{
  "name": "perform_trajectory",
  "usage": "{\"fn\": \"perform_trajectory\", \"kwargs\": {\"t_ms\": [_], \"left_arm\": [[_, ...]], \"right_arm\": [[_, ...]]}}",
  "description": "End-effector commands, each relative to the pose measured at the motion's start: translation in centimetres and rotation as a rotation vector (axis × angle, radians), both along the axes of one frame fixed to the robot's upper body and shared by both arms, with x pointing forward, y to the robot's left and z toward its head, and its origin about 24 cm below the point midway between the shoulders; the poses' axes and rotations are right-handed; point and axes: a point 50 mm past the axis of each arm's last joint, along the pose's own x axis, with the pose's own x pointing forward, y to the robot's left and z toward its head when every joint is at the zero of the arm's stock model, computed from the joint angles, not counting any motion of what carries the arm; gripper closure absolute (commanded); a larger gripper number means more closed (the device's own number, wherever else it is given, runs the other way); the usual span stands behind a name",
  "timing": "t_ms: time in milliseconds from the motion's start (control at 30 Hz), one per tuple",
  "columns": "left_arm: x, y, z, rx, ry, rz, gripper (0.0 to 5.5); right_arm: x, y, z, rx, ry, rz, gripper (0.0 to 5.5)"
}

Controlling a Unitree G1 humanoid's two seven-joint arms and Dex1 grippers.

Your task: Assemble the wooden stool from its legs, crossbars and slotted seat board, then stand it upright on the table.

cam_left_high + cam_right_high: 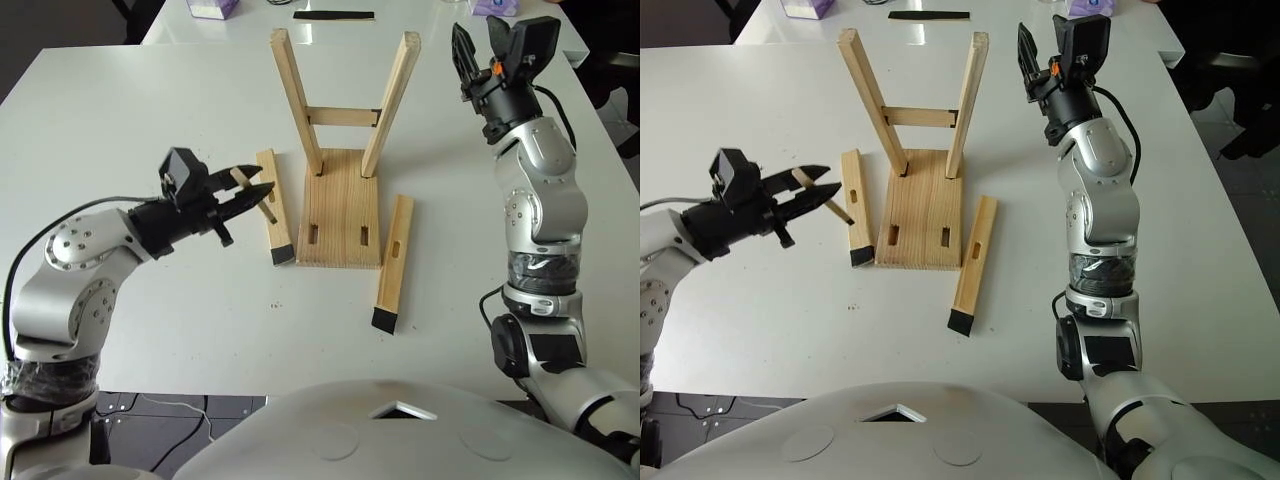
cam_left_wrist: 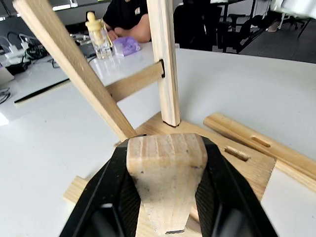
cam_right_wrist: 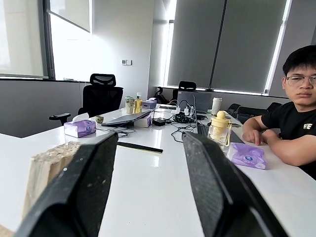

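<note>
Pincers stand differently in the head views. The left pincer (image 1: 245,190) is clamped on a short crossbar (image 1: 258,197), which slants down from its tips toward the bench (image 1: 150,100). The stick's lower end crosses a loose leg (image 1: 273,205) lying flat just past the tips; whether they touch cannot be told. Beyond that leg from this pincer is the seat board (image 1: 340,220), flat on the bench, with a second loose leg (image 1: 394,262) along its far side. Two upright legs (image 1: 297,100) rise from the board's slots, joined by a fitted crossbar (image 1: 343,116). The right pincer (image 1: 490,45) is held high with its tips apart, gripping nothing, near the top of the upright leg on its side and well apart from the board.

From the left wrist, the gripped crossbar's end grain sits squeezed between both black fingers (image 2: 118,187), and the board and the two upright legs stand straight ahead of the tips.

From the right wrist, the fingers (image 3: 89,187) stand wide apart, a leg's wooden top just outside one of them.
</note>
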Motion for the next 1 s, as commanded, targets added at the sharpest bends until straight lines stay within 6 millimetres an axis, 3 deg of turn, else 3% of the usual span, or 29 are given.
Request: {"fn": "perform_trajectory", "kwargs": {"t_ms": [33,200,367,700,1000], "left_arm": [[2.7,2.0,-0.5,0.123,-0.053,0.064,4.18],[5.9,2.9,-0.5,0.164,-0.160,-0.016,4.18],[7.6,2.4,-1.3,0.140,-0.174,-0.109,4.18],[7.4,2.8,-3.2,0.113,-0.122,-0.173,4.18],[6.3,1.9,-4.4,0.079,-0.084,-0.222,4.18]], "right_arm": [[0.7,0.2,0.1,-0.007,-0.025,-0.005,3.11],[1.3,0.0,-0.7,-0.023,-0.023,-0.030,3.11],[1.7,0.3,-1.4,-0.022,-0.019,-0.033,3.11],[2.2,-0.4,-2.8,-0.031,0.014,-0.049,3.11],[2.2,-0.5,-3.8,-0.043,0.045,-0.033,3.11]]}}
